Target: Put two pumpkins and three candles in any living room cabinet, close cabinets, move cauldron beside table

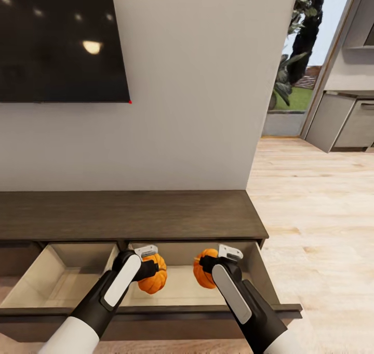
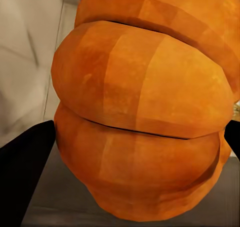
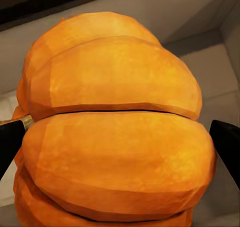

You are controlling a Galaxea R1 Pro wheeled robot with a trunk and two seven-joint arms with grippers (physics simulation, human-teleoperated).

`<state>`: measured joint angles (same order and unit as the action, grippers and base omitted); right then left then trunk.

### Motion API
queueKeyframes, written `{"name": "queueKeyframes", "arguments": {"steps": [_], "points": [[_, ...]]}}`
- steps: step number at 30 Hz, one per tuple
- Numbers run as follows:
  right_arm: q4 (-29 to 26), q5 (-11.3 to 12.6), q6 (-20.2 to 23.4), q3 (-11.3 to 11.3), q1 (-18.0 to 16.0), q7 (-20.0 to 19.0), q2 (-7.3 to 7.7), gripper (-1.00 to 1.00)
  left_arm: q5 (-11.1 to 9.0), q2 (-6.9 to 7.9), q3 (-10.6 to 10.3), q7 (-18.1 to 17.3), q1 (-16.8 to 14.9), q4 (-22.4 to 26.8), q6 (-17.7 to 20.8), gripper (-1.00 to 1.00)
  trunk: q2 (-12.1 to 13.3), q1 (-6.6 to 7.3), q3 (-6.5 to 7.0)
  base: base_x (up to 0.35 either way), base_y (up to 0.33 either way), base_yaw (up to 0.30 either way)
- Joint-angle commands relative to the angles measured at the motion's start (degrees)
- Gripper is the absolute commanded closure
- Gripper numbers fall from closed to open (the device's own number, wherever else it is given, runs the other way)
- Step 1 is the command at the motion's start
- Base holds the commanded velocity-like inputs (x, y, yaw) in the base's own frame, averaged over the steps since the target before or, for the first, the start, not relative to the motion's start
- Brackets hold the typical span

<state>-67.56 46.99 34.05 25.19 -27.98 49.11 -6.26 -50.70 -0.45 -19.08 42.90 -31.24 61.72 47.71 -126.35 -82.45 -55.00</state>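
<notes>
Holding one pumpkin in each hand here: left end effector (image 1: pixel 149 267) is clamped on the left pumpkin (image 1: pixel 154 276), right end effector (image 1: pixel 206 265) on the right pumpkin (image 1: pixel 204 274). Both hang straight above the cabinet (image 1: pixel 130 214)'s open right drawer (image 1: pixel 179 287), so I'd guess release comes next.

Open cabinet (image 1: pixel 156 216) drawers, both grippers over one — left gripper (image 1: pixel 148 265), right gripper (image 1: pixel 208 265) — each holding a pumpkin
</notes>
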Motion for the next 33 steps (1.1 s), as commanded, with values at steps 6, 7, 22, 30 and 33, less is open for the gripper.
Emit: {"name": "queueKeyframes", "arguments": {"steps": [6, 7, 22, 30, 33], "points": [[-0.2, 0.3, 0.1, -2.9, -0.1, 0.5, 0.09, 1.00, -0.5, 0.01, -0.3, 0.6, 0.0, 0.0, -0.4, 1.00, -0.8, -0.43, -0.41, 0.000, 0.000, 0.000], [-0.2, 0.3, 0.1, -3.3, -0.1, 0.5, 0.11, 1.00, -0.5, 0.01, -0.4, 0.6, 0.0, 0.0, -0.6, 1.00, -0.8, -0.43, -0.41, 0.000, 0.000, 0.000], [0.4, 0.2, -2.5, -5.2, -0.1, 0.5, 1.47, 1.00, -0.2, 0.05, -4.2, 0.6, -0.1, 0.0, -5.0, 1.00, -6.5, -3.51, -2.93, 0.000, 0.000, 0.000], [0.6, 0.2, -2.5, -5.2, -0.1, 0.5, 1.47, 1.00, -0.3, 0.10, -4.2, 0.6, -0.1, 0.7, -5.3, 1.00, -7.7, -4.17, -3.47, 0.000, 0.000, 0.000], [0.6, 0.2, -2.5, -5.2, -0.1, 0.5, 1.43, 1.00, -0.4, 0.10, -4.2, 0.6, -0.1, 0.8, -5.3, 1.00, -7.7, -4.17, -3.47, 0.000, 0.000, 0.000]]}}
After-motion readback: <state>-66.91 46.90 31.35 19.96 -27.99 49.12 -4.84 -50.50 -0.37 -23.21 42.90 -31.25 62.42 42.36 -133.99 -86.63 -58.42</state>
